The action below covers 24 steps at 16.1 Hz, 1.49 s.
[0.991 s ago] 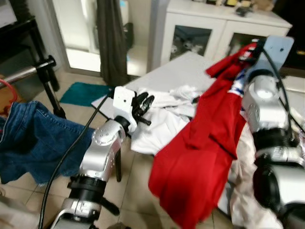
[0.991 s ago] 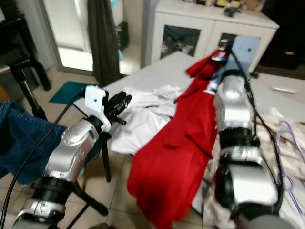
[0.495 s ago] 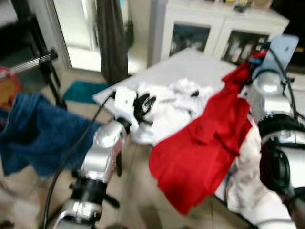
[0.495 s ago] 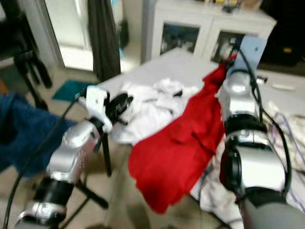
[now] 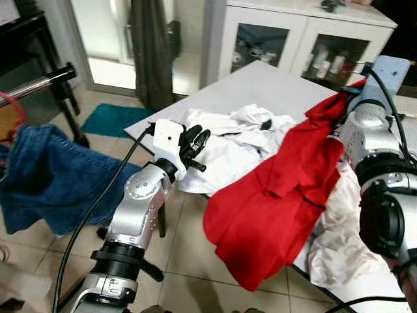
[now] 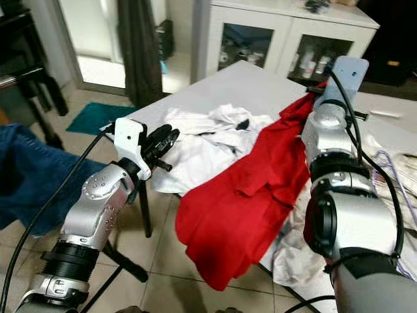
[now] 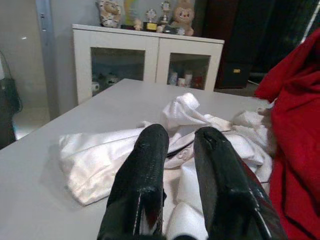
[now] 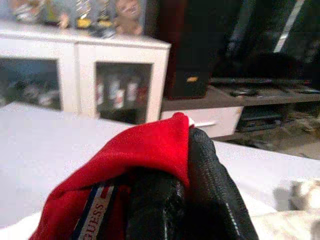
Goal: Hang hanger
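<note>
- The right pincer (image 8: 172, 200) is clamping a red shirt (image 5: 280, 202) at its collar; in the right wrist view, the cloth is folding over the closed black fingers (image 8: 210, 195) with a striped label just beneath them.
- The red shirt is hanging down from the right pincer, draping over the near edge of the grey table (image 5: 260, 81) and ending above the tiled floor (image 5: 189, 248).
- The left pincer (image 5: 193, 145) is hovering empty, its two fingers (image 7: 142, 175) standing nearly together with a narrow gap and nothing between them.
- Just ahead of the left pincer, white clothes (image 5: 221, 147) are lying in a heap on the table; the red shirt is hanging beside the left pincer, on the side toward the right arm.
- A hanger cannot be confirmed inside the red shirt; thin wire hangers (image 6: 391, 195) are lying well apart from the left pincer, on pale cloth beside the right arm.
- A rail (image 5: 36, 85) is standing out to the far side of the left arm, with blue jeans (image 5: 52, 179) draped near it.
- Progress judgement: the garment is lifted and held, but it is not on the rail yet. Carrying it to the rail and hooking it on are remaining, and whether a hanger is fitted cannot be told.
</note>
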Tool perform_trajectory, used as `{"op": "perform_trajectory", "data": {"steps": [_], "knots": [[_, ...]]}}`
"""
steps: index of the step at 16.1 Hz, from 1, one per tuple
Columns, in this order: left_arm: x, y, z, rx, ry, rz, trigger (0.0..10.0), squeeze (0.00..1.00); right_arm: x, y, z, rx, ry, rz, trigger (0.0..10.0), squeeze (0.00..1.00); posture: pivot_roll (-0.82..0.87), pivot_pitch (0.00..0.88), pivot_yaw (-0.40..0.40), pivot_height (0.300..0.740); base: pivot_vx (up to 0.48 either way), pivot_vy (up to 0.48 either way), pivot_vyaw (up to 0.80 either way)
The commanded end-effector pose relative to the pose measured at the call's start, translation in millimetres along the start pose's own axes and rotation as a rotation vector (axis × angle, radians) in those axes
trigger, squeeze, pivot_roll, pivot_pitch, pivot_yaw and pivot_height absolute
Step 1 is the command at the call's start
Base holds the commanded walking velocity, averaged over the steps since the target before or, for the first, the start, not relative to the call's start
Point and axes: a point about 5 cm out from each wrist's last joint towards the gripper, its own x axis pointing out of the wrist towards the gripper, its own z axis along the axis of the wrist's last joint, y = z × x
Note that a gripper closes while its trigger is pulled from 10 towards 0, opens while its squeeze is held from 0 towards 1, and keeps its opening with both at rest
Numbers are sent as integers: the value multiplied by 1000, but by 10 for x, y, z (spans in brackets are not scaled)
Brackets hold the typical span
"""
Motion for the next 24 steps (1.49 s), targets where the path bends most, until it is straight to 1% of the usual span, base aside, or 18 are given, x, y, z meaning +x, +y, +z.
{"op": "perform_trajectory", "data": {"steps": [1,4,5,6,7,8,9,10,11,12,13,14,15,16,18,20,23,24], "knots": [[40,-37,30,8,-7,-10,10000,0,-47,179,-101,-35,72,127,0,0,26,0,-65,740,0,0,0],[9,-35,11,3,-7,3,10000,0,-226,513,-397,-137,163,360,0,0,41,0,-78,740,0,0,0],[0,-35,-2,2,-3,4,10000,0,-281,574,-507,-185,194,417,0,0,39,0,-77,740,0,0,0],[-2,-35,-4,2,-3,5,10000,0,-291,583,-529,-195,201,427,0,0,39,0,-77,740,0,0,0],[3,-32,-3,2,-1,4,10000,0,-334,621,-605,-275,213,494,6549,0,31,0,-73,740,0,0,0],[14,-40,1,3,-1,-1,10000,0,-355,632,-648,-328,216,531,10000,0,26,0,-69,740,0,0,0],[25,-48,6,3,-2,-5,10000,0,-363,635,-662,-358,214,551,10000,0,23,0,-68,740,0,0,0],[31,-55,8,3,-2,-7,10000,0,-362,633,-660,-367,207,556,10000,580,19,0,-65,740,0,0,0],[39,-63,11,3,-3,-11,10000,0,-358,632,-648,-365,199,565,10000,1000,17,0,-64,740,0,0,0],[43,-67,10,2,-3,-13,10000,0,-356,654,-602,-337,190,591,10000,1000,16,0,-63,740,0,0,0],[41,-70,6,2,-2,-13,10000,0,-353,687,-532,-331,165,618,10000,1000,14,0,-63,740,0,0,0],[36,-69,2,2,-1,-13,10000,0,-361,718,-476,-331,157,673,10000,965,16,0,-64,740,0,0,0],[32,-66,1,1,-1,-11,10000,0,-363,713,-451,-327,153,714,10000,0,22,0,-68,740,0,0,0],[21,-56,-4,-1,0,-5,10000,0,-368,667,-486,-355,156,739,10000,0,23,0,-72,740,0,0,0],[9,-63,-20,-3,2,-3,10000,0,-399,607,-558,-374,157,769,10000,0,23,0,-74,740,0,0,0],[5,-75,-27,-5,3,-4,10000,0,-427,521,-581,-348,159,776,10000,0,23,0,-75,740,0,0,0],[4,-78,-32,-7,6,-6,10000,0,-562,428,-580,-345,145,844,10000,0,12,0,-69,740,0,0,0],[6,-81,-34,-7,8,-9,10000,0,-616,400,-585,-337,143,869,10000,1000,12,0,-69,740,0,0,0]]}}
